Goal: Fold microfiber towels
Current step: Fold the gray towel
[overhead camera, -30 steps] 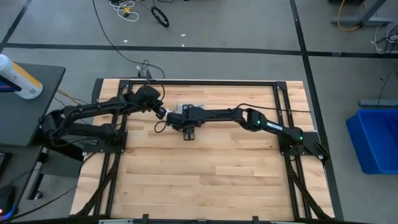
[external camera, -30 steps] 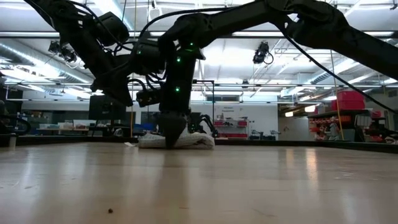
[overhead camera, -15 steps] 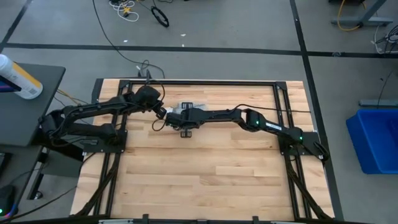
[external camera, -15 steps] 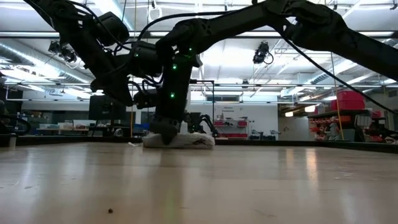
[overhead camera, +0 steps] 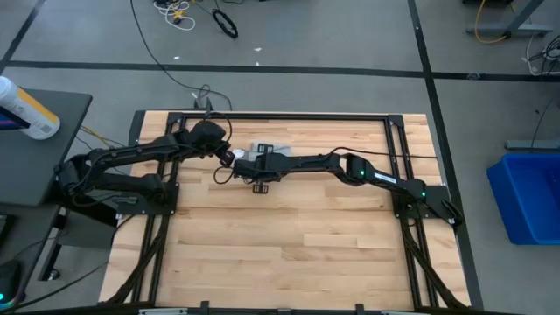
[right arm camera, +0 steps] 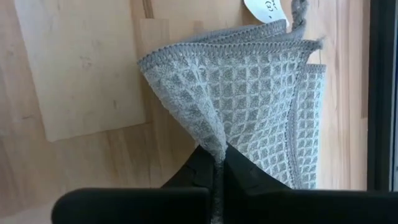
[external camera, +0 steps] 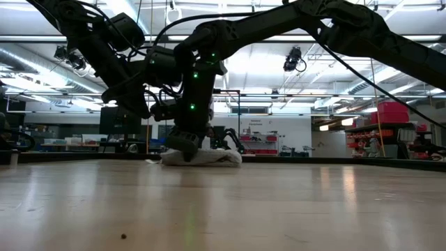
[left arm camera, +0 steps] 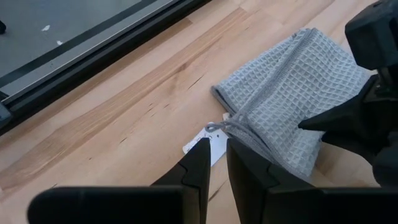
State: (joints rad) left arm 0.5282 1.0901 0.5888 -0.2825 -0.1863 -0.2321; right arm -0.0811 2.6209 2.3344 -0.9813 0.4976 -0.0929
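The microfiber towel [overhead camera: 268, 150], a grey waffle-weave cloth with a darker stitched edge, lies bunched on the wooden table toward the far edge, also in the low view [external camera: 217, 158]. Its white corner tag [left arm camera: 200, 143] lies on the wood. My left gripper [left arm camera: 217, 147] sits at the towel's left corner, its fingers nearly together above the stitched corner. My right gripper [right arm camera: 216, 157] stands over the towel's near side [overhead camera: 255, 165], shut on a raised fold. My left gripper is above the towel's stitched corner [left arm camera: 219, 130], beside the tag, with nothing between its two fingertips. The fingers come slanting down from the table's left. The corner stays low at the table. My right gripper pinches a raised fold of the towel [right arm camera: 215, 144] between its two fingers, pointing down from above. The cloth rises into a ridge at the fingers. The rest of the towel [right arm camera: 255, 87] lies on the table.
Black frame rails [overhead camera: 262, 116] border the table's far edge and sides. Bare wood [overhead camera: 280, 245] stretches over the near half. Off the table stand a blue bin [overhead camera: 534, 194] at the right and a white bottle [overhead camera: 26, 109] on a side table at the left.
My right gripper has closed on the towel's near side. The towel's near-left part has bunched up slightly under it.
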